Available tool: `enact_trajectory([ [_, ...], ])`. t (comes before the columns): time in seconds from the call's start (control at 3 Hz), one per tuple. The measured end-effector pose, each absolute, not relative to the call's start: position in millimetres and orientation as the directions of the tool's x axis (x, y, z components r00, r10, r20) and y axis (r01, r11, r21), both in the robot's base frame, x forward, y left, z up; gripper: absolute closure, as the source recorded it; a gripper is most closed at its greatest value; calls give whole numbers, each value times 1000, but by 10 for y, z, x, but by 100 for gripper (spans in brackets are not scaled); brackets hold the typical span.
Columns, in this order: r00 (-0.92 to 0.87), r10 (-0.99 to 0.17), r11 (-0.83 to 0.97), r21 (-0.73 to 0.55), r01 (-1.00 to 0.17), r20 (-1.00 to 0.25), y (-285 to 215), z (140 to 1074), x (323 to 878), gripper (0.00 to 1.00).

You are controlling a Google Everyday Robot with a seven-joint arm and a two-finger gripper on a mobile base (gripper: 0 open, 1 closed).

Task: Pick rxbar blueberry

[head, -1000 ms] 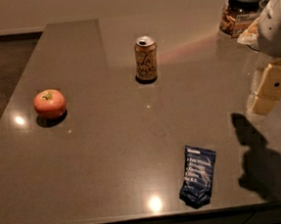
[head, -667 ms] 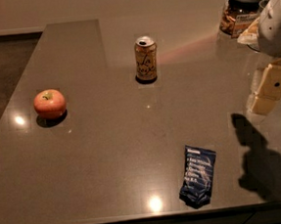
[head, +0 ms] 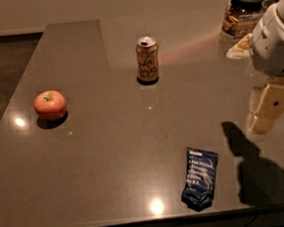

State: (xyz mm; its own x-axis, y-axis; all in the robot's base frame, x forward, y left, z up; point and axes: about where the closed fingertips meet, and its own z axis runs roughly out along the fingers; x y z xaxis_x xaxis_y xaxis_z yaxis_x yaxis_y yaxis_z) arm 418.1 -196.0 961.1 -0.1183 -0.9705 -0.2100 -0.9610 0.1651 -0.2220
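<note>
You had the pincer (head: pixel 260 123) hanging over the worktop (head: pixel 110 153), well to the right of the tan soda can (head: pixel 147 59) and nearer the front edge than the can. It was cream-coloured, angled down and leftward, and touching nothing. It was spread wide open.

The rxbar blueberry (head: pixel 200 178) lay flat, far in front of the can and somewhat to its right, close to the worktop's front edge. Its navy wrapper was crinkled, with the pale text facing up and the long side running roughly front to back. It lay clear of the pincer.

The can stood upright with its top opened. A red apple (head: pixel 50 105) sat well left of the can and a little forward. A dark-lidded jar (head: pixel 244 9) stood right of the can, farther back. The arm's shadow (head: pixel 256 170) fell on the worktop far forward and right of the can.
</note>
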Motion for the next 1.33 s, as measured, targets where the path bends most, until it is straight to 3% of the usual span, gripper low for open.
enact_trajectory([
  [0.67, 126, -975, -105, -121, -987, -185, -1659, 9042, 3863, 0],
  [1.33, 446, -883, -439, -76, -895, -148, -1490, 8606, 3541, 0],
])
